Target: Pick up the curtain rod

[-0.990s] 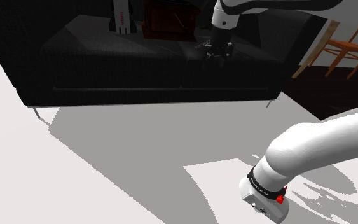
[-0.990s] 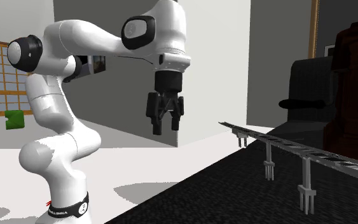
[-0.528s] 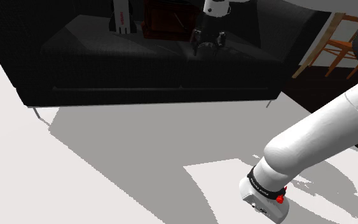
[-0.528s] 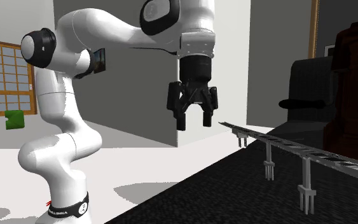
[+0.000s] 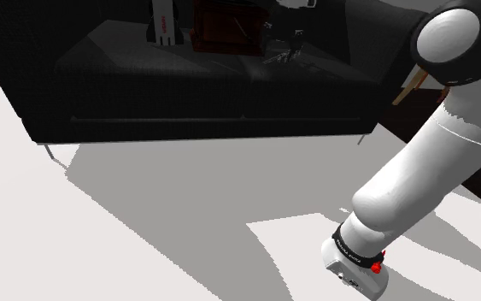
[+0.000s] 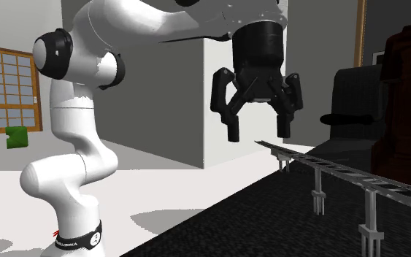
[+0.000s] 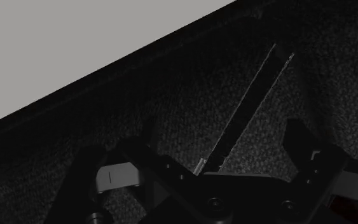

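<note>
Arm swings in over the rod end

A second ago the gripper (image 6: pixel 258 135) hangs well off to the second exterior view's left of the curtain rod (image 6: pixel 328 169); now it's right above the rod's near end, and the fingers (image 6: pixel 233 133) are still spread open. In the shoulder view it slides further back over the black sofa (image 5: pixel 196 94), up near the top edge, while the white arm (image 5: pixel 426 162) leans way forward, its elbow joint now showing at that view's upper right.
</note>
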You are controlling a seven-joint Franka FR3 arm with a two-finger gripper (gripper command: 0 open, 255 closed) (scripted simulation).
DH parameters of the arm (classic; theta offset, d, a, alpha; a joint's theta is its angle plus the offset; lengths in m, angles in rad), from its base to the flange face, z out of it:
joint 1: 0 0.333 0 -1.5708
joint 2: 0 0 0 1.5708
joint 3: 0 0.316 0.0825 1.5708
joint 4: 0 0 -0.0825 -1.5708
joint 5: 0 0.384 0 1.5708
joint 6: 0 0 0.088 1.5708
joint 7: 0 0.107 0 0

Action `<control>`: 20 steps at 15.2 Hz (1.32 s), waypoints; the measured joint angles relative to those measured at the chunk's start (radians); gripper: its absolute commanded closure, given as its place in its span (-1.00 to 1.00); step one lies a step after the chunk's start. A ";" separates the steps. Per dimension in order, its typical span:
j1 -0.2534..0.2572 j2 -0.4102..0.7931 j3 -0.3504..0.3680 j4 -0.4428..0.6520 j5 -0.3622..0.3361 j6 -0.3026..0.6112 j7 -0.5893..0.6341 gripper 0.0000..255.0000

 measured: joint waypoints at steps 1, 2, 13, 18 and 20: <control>-0.008 0.029 -0.008 0.041 0.000 -0.007 0.033 -1.00; -0.016 0.055 -0.016 0.084 0.000 -0.019 0.066 -1.00; -0.061 0.166 -0.069 0.209 0.009 -0.002 0.244 -1.00; -0.061 0.151 -0.069 0.152 0.008 0.040 0.245 1.00; -0.061 0.151 -0.069 0.151 0.008 0.042 0.245 1.00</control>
